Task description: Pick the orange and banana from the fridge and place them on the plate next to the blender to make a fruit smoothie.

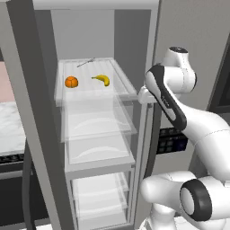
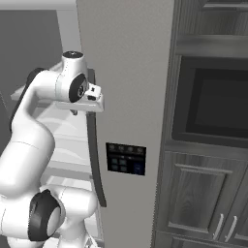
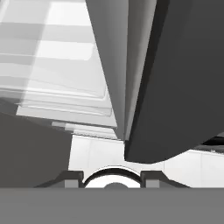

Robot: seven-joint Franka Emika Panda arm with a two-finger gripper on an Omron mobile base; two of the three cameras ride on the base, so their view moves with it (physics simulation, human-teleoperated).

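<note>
The fridge stands open. On its top glass shelf the orange lies at the left and the banana to its right. My gripper hangs at the edge of the closed right door, by the top of the dark door handle, right of the shelf and apart from both fruits. In the hand view the fingertips stand a little apart with nothing between them, and the handle looms just beyond. The plate and the blender are out of view.
Translucent drawers and lower shelves sit under the fruit shelf. The right door carries a dark dispenser panel. A dark built-in oven cabinet stands right of the fridge. A marble counter lies left of it.
</note>
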